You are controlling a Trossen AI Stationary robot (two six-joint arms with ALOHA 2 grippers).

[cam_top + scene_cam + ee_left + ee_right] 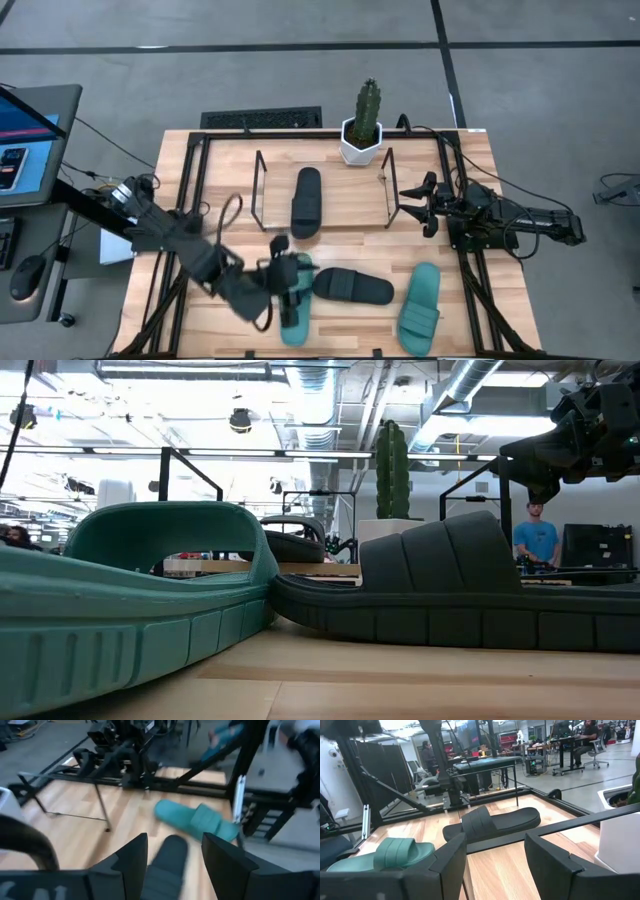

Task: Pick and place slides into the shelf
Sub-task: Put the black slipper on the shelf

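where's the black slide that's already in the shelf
In the high view, the matte black rubber slide lies inside the thin black metal rod shelf, toward its left half, just in front of the white potted cactus at the table's far edge.

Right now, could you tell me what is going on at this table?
The robot is putting slides into the shelf. One black slide already lies inside it. The left gripper, open, hovers over a teal slide beside the other black slide. The right gripper waits open by the shelf's end; another teal slide lies near the table's front.
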